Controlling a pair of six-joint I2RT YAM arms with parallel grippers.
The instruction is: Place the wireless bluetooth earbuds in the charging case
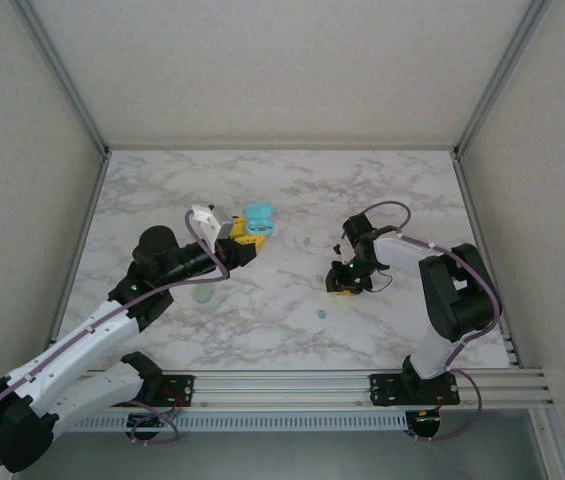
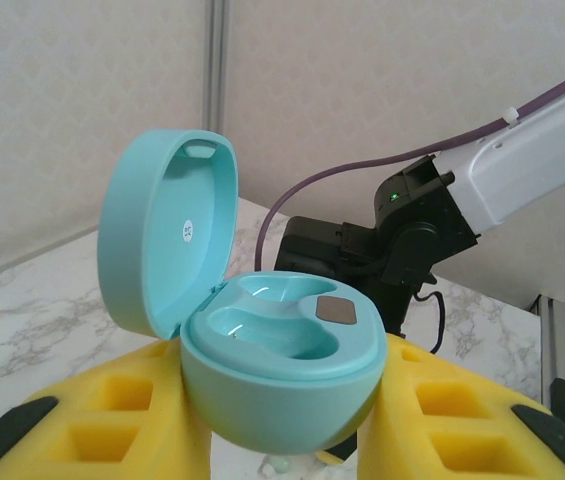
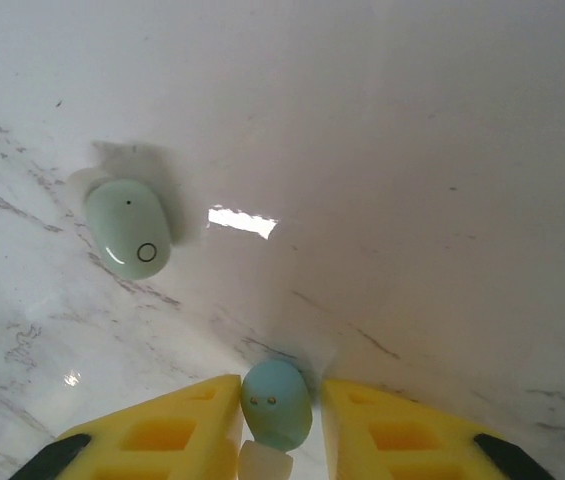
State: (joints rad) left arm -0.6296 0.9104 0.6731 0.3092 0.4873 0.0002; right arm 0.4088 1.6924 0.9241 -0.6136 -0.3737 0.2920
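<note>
Your left tool [image 2: 282,425] is clamped on the open teal charging case [image 2: 282,375], its lid tipped back. Your right tool [image 3: 279,390] is open around a pale blue earbud [image 3: 277,405] close to the surface [image 3: 412,200]; a greenish earbud [image 3: 129,227] lies apart on it.

We lose the blue earbud [image 3: 276,403] tip at the frame's bottom edge, and the case [image 2: 282,360] underside inside the left tool [image 2: 280,440].
</note>
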